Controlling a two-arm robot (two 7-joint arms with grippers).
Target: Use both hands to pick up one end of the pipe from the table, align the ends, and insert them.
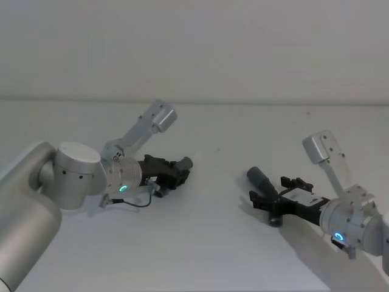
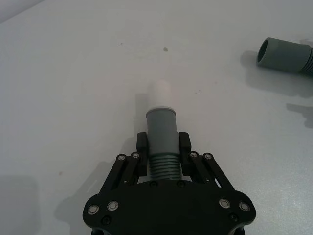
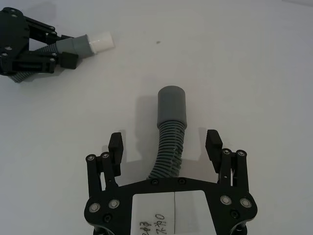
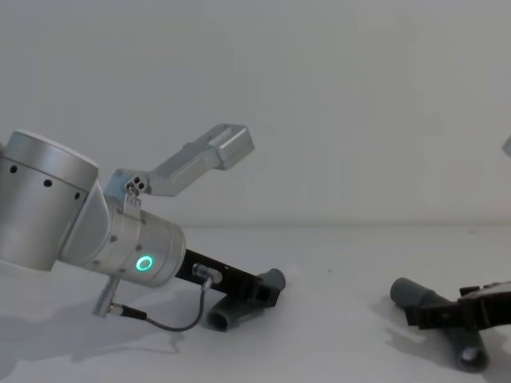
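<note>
Two pieces of the pipe lie apart on the white table. My left gripper is shut on the left piece where its ribbed body meets the grey cuff. That cuff's white tip points toward the back right. In the head view this gripper sits left of centre, low over the table. My right gripper is open and straddles the ribbed body of the right piece; its fingers stand clear on both sides. The grey cuff sticks out ahead of the right gripper.
The white table stretches between the two pieces, with a plain white wall behind it. From the chest, my left arm's silver wrist with its green ring light fills the left side, and the right piece lies low at the right.
</note>
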